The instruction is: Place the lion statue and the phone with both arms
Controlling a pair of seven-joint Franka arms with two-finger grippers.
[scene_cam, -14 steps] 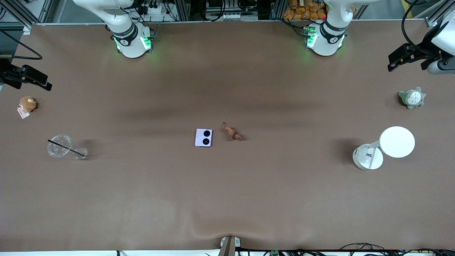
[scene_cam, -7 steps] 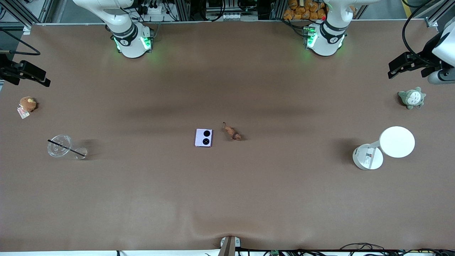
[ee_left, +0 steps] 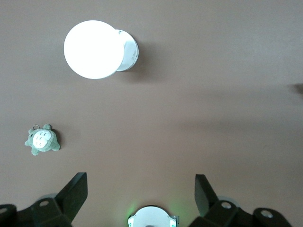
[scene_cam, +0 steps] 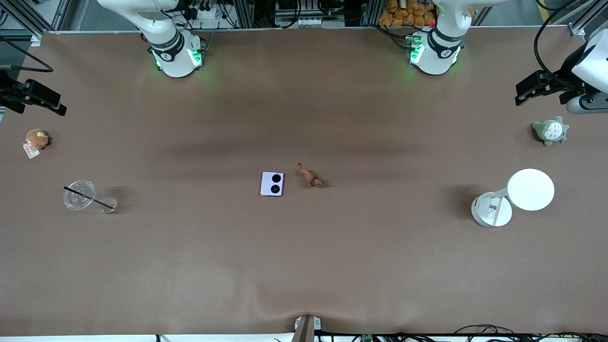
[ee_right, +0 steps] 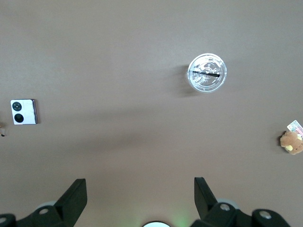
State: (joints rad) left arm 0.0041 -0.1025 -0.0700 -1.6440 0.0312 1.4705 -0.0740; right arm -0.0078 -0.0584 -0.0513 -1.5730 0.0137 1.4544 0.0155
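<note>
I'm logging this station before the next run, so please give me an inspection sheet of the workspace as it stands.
Surface: brown table, a ripple at the edge nearest the front camera.
Job's things: phone lying flat mid-table beside the lion statue, apart, neither held.
Clutter: clear cup with straw and brown plush toward the right arm's end; white lamp and grey-green plush toward the left arm's end.
Grippers: left gripper open, high over its end; right gripper open, high over its end.
Cables: black cables along the near edge.
Surroundings: metal frame and equipment by the arm bases.
</note>
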